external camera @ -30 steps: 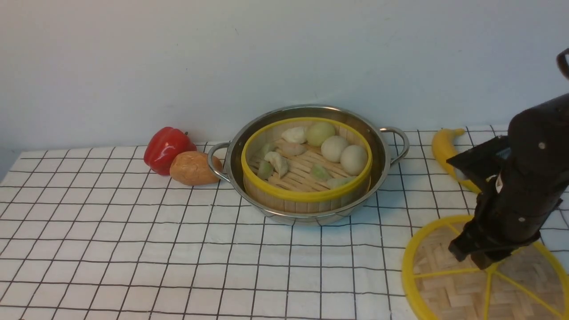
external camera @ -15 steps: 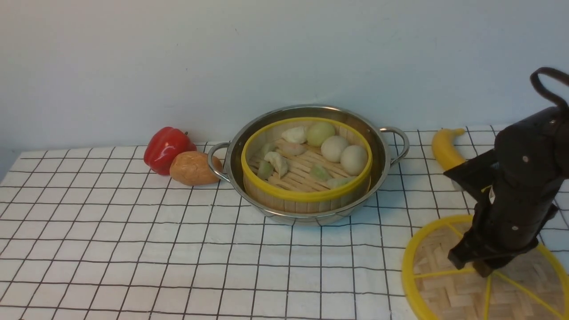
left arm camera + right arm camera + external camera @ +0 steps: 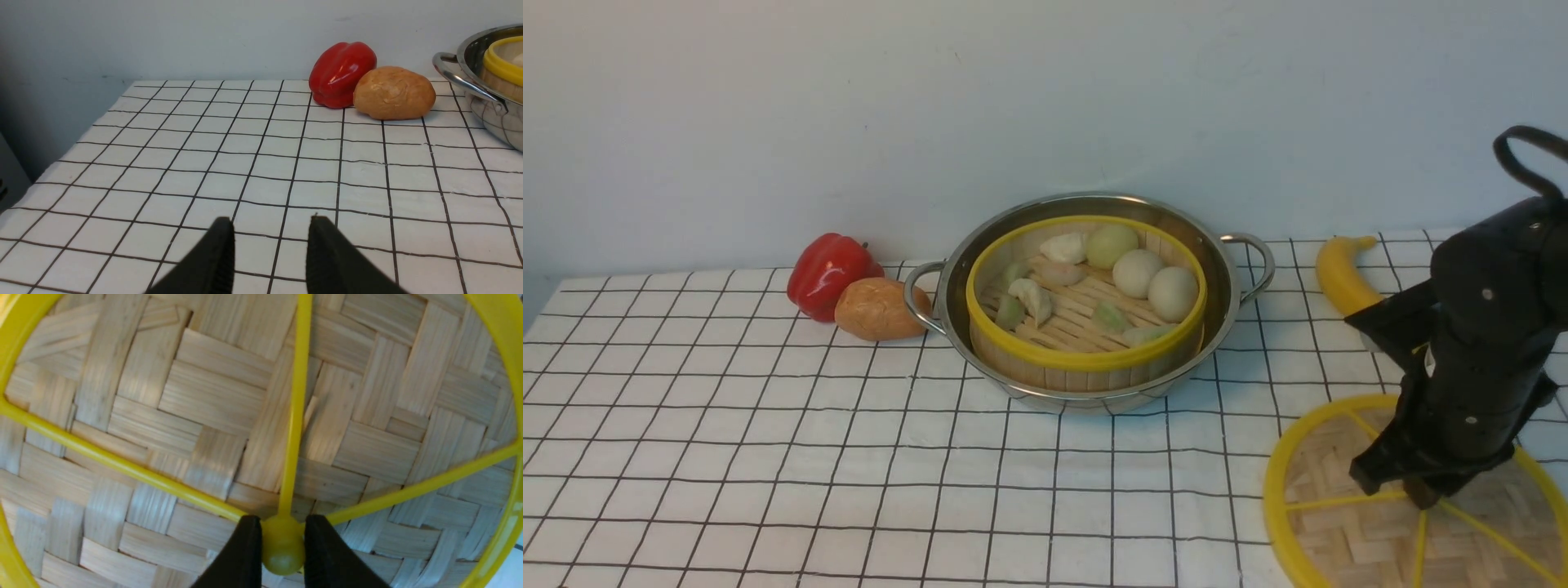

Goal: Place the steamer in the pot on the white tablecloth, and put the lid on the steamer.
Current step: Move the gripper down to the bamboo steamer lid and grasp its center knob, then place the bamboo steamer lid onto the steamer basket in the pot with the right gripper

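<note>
Staged kitchen-themed robot test bench: a white tablecloth point(image 3: 768, 425) against a bare pale wall point(image 3: 849, 106) carries a pot point(image 3: 1094, 398), red bell pepper point(image 3: 829, 273) and banana point(image 3: 1339, 273), beside a black robot arm point(image 3: 1478, 367).

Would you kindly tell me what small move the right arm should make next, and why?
Probably lift straight up: the right hand pinches the yellow hub of the flat woven-bamboo lid, and the yellow-rimmed bamboo steamer sits uncovered in the steel pot.

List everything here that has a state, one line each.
steamer: seated in the pot, uncovered.
pot: upright on the tablecloth, holding the steamer.
lid: lying flat on the tablecloth, off the steamer.
right gripper: closed on the lid's hub.
left gripper: open, empty.
</note>
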